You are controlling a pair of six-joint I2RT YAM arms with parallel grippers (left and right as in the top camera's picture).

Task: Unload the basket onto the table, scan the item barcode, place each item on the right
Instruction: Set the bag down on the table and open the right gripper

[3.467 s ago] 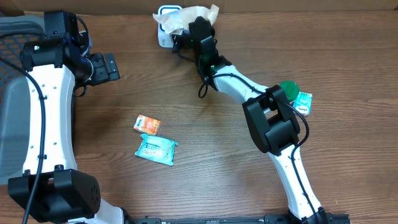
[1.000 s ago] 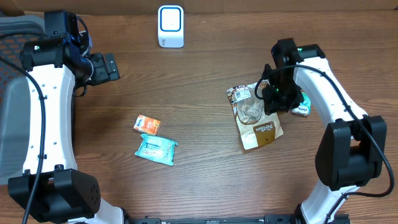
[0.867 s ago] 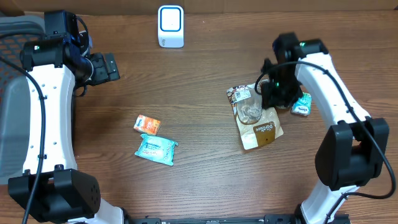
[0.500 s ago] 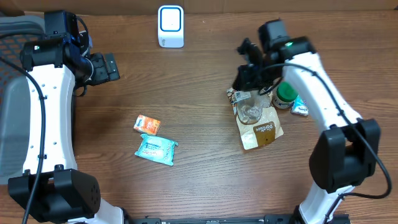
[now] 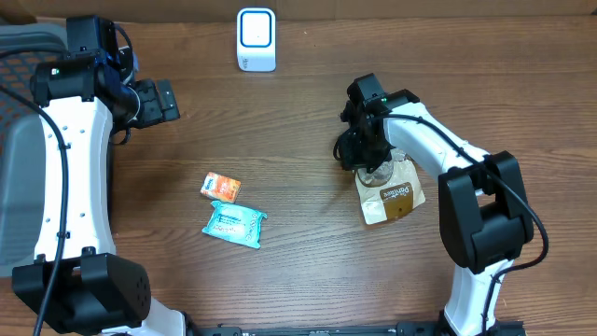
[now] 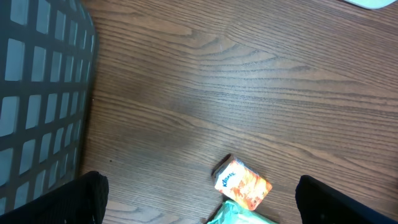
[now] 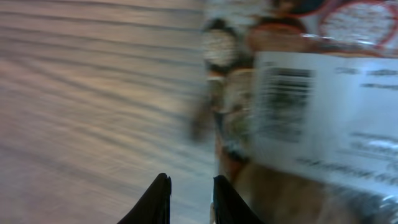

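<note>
The wooden table (image 5: 280, 131) has a dark brown, straight grain with a dull sheen. At its left edge sits a grey basket (image 5: 19, 140) of plastic mesh with square holes.

The right arm (image 5: 438, 154), white shells over black joints, reaches in from the near edge and bends left across the snack bag (image 5: 392, 196). The bag lies flat, right of the table's centre. Its long axis runs almost straight away from the near edge, leaning a little left at the far end. The near end is brown film with a printed name. The far end is glossy and partly clear, and it lies under the right gripper (image 7: 189, 182).

In the right wrist view the bag fills the right half, just beside the fingers (image 7: 158, 199). A white label (image 7: 311, 118) faces up, its dark barcode lines blurred. The two black, tapered fingers stand nearly together with only a narrow slit between them. Bare wood shows through that slit, so they grip nothing.

The left gripper (image 5: 157, 101) hangs over the far left of the table, well apart from the bag. Its black fingers (image 6: 93, 193) are spread as wide as they go and hold nothing.

A white scanner (image 5: 256, 39), a rounded box with a blue-rimmed face, stands upright at the far edge. Left of centre, a crinkled teal tissue pack (image 5: 235, 224) lies flat. Just beside it lies a small orange carton (image 5: 222, 187).
</note>
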